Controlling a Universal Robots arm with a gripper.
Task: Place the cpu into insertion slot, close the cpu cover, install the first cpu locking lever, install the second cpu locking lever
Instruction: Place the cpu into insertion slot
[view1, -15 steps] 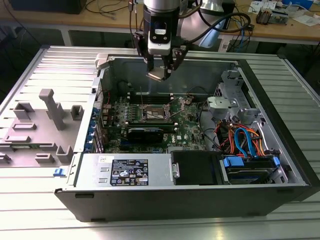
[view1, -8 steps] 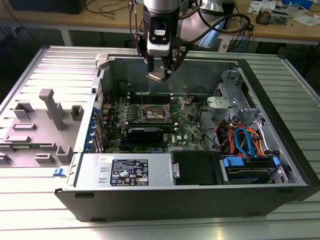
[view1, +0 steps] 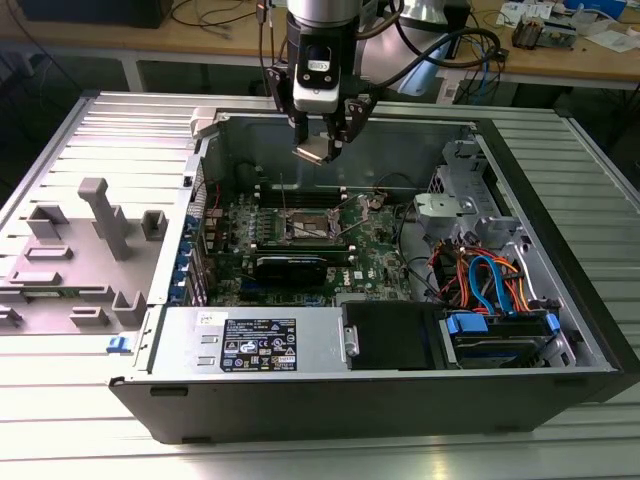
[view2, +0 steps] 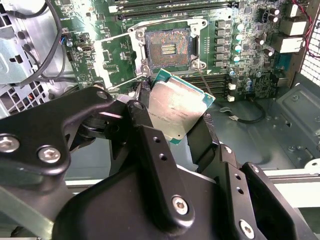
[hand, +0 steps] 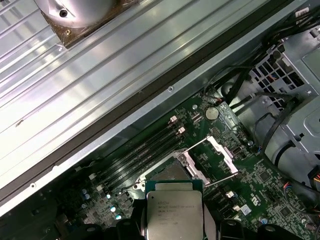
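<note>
The case (view1: 400, 400) lies on its side, open upward, with the motherboard (view1: 385, 255) flat inside. The arm reaches down from above. Its gripper (view1: 322, 142) hangs over the board, well clear of it, with fingers clamped on opposite edges of the cpu (view2: 175, 110). Note the key relation: in the exterior view the slot (view1: 308, 226) lies almost directly beneath the cpu, apart from it. The pin field is bare and the cover (hand: 221, 151) stands swung open. In both wrist views the cpu's edges sit skewed to the slot's rim; treat it as rotated, not yet square for seating.
</note>
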